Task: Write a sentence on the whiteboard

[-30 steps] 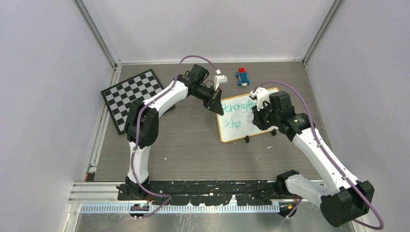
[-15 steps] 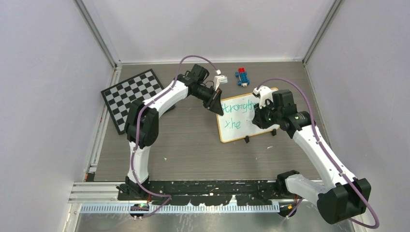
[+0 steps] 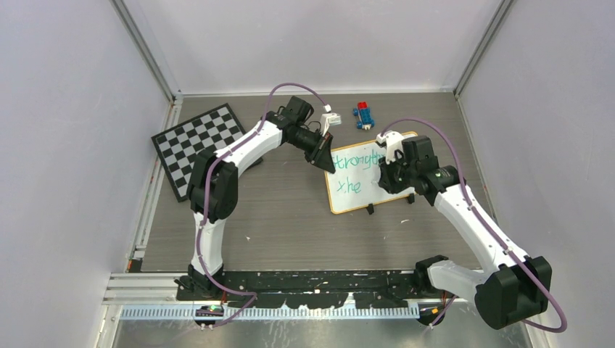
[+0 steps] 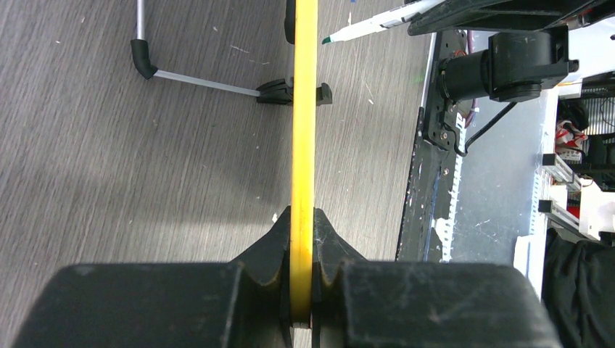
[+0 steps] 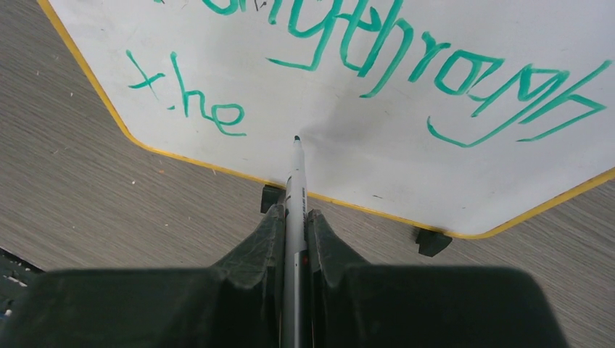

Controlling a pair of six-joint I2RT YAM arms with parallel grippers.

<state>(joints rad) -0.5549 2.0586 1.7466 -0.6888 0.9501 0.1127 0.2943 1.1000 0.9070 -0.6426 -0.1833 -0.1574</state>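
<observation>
Over the last second only your right arm moved. In the top view its wrist drifted a little to the right over the board (image 3: 360, 197), then came back left, and the elbow and shoulder links shifted with it. Your left arm, the board and the green lettering stayed where they were, and no new stroke appeared.

Left side: the checkerboard (image 3: 199, 141) lay flat on the table, well apart from the work. Your left gripper (image 4: 302, 217) was closed tight on the board's yellow edge (image 4: 303, 109) and held it tilted up on its clips (image 3: 370, 209).

Middle: the board stood right of centre, its face turned toward your right arm. The sentence (image 5: 435, 72) read roughly "Strongthrough" on the top line and "the" on the second, with blank space after "the". A few toy blocks (image 3: 364, 114) sat just beyond the board's far edge.

Right side: your right gripper (image 5: 294, 217) was clamped narrow on the marker (image 5: 294, 188), tip forward. The tip pointed at the bare patch right of "the". In the right wrist view the marker (image 4: 377, 25) looked just clear of the board face, though I could not tell for certain that it was off the surface.

Reading: the shuffle looked like repositioning for the next word, not writing. I judged the task well along but unfinished, with the last word still to go on the second line.
</observation>
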